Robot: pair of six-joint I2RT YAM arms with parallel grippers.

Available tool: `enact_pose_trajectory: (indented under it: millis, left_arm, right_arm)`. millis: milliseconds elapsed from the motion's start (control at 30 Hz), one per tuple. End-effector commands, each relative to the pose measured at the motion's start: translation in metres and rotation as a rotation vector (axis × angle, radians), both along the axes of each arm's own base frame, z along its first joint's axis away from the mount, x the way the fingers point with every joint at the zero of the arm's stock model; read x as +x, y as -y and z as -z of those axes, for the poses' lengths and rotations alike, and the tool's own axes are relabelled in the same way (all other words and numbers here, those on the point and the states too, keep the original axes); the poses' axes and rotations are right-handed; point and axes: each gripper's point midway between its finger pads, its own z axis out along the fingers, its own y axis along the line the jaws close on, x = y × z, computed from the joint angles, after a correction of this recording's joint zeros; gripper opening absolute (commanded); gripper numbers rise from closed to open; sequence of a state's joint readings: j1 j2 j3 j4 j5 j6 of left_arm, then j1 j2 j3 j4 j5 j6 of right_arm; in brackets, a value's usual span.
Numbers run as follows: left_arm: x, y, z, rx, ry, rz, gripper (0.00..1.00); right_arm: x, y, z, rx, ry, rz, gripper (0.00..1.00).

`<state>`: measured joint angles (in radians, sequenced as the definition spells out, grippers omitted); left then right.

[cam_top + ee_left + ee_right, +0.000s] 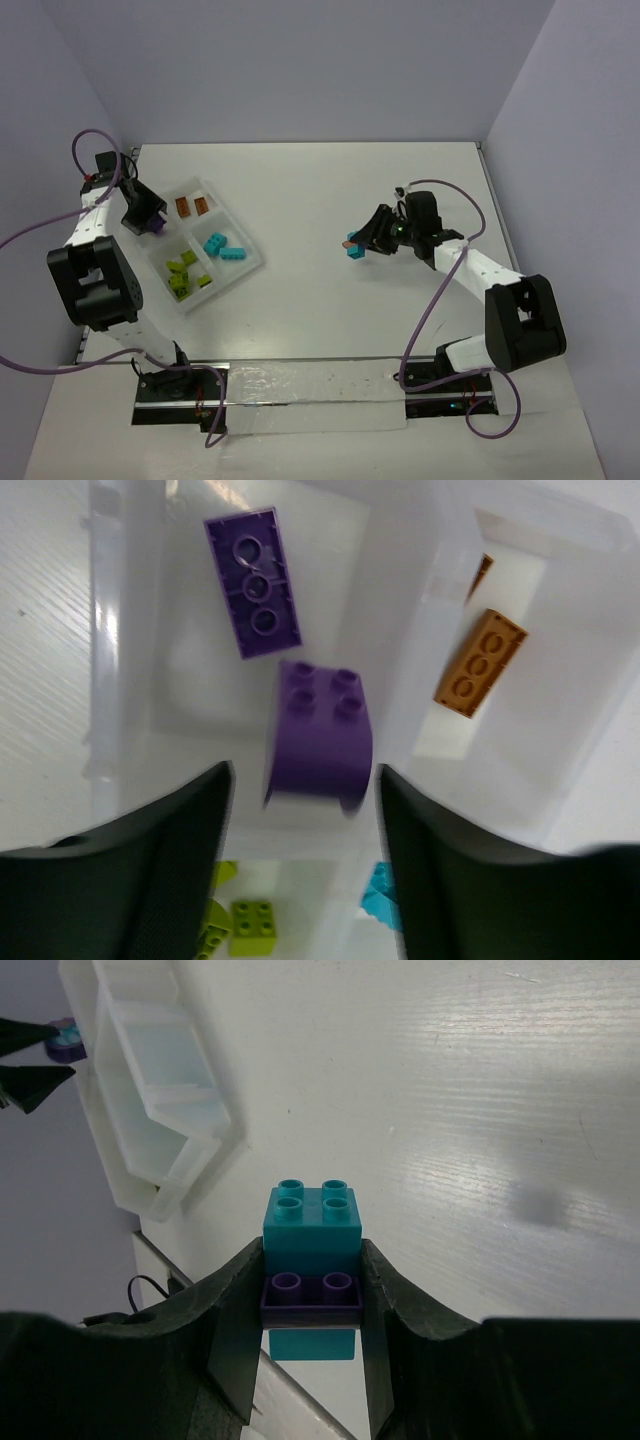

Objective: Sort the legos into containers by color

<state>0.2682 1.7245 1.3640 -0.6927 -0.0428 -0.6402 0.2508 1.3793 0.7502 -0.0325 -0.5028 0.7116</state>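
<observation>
The left pincer (305, 775) hangs released over the tray's (400, 660) nine-o'clock compartment, dropping a purple brick (318, 735) among purples. The right pincer (312, 1290) clenches a turquoise-purple cluster (312, 1225), likely for splitting.

Robotics lab test cell. 2 arms, left arm (95, 270) and right arm (505, 295), bolted to a rail (300, 385) at the edge of a white table (320, 190). Plain walls (300, 60) box it in, purple cables (432, 308) hang loose. Props: divided tray (255, 262) of legos (225, 247).

Turquoise-purple cluster (311, 1250) sits clamped aloft; purple brick (318, 735) (blurred) hangs over tray (236, 225).
</observation>
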Motion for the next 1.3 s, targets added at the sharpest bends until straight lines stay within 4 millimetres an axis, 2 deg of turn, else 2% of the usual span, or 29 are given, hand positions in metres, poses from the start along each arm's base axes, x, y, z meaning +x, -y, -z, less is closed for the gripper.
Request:
enact_pose_trajectory:
  millis: [0, 33, 133, 300, 433, 500, 567, 633, 700, 767, 800, 1100, 1167, 1267]
  left_arm:
    - [0.018, -0.016, -0.012, 0.04, 0.06, -0.011, 0.83]
    - [0.018, -0.015, -0.014, 0.04, 0.063, -0.003, 0.89]
    - [0.02, -0.015, -0.032, 0.051, 0.091, 0.022, 0.91]
    - [0.014, -0.005, -0.087, 0.078, 0.191, 0.086, 0.91]
    - [0.003, 0.023, -0.119, 0.071, 0.263, 0.201, 0.9]
    - [-0.004, 0.054, -0.126, 0.04, 0.293, 0.294, 0.9]
    - [-0.008, 0.083, -0.129, 0.006, 0.31, 0.388, 0.9]
    - [-0.013, 0.125, -0.127, -0.023, 0.311, 0.513, 0.89]
    - [-0.016, 0.148, -0.126, -0.044, 0.303, 0.578, 0.89]
    - [-0.022, 0.188, -0.127, -0.098, 0.32, 0.686, 0.88]
    - [-0.024, 0.2, -0.128, -0.124, 0.336, 0.717, 0.87]
    - [-0.04, 0.238, -0.139, -0.306, 0.451, 0.798, 0.86]
    - [-0.048, 0.249, -0.131, -0.366, 0.45, 0.806, 0.85]
    - [-0.052, 0.256, -0.133, -0.389, 0.473, 0.8, 0.84]
  right_arm:
    - [0.002, 0.003, -0.017, -0.014, 0.081, -0.003, 0.0]
    - [0.002, 0.003, -0.018, -0.017, 0.086, -0.004, 0.0]
    - [0.003, 0.002, -0.022, -0.014, 0.093, -0.013, 0.0]
    - [0.004, 0.001, -0.028, -0.01, 0.106, -0.022, 0.0]
    - [0.006, -0.001, -0.033, -0.005, 0.116, -0.027, 0.0]
    - [0.008, -0.005, -0.039, 0.007, 0.125, -0.045, 0.0]
    - [0.008, -0.011, -0.042, 0.015, 0.131, -0.066, 0.0]
    - [0.008, -0.023, -0.05, 0.024, 0.146, -0.108, 0.0]
    - [0.008, -0.033, -0.059, 0.036, 0.162, -0.15, 0.0]
    - [0.005, -0.046, -0.067, 0.049, 0.177, -0.196, 0.0]
    - [0.006, -0.049, -0.071, 0.055, 0.181, -0.204, 0.0]
    - [0.009, -0.061, -0.092, 0.095, 0.214, -0.253, 0.0]
    - [0.01, -0.065, -0.096, 0.109, 0.215, -0.263, 0.0]
    - [0.014, -0.069, -0.102, 0.137, 0.213, -0.258, 0.0]
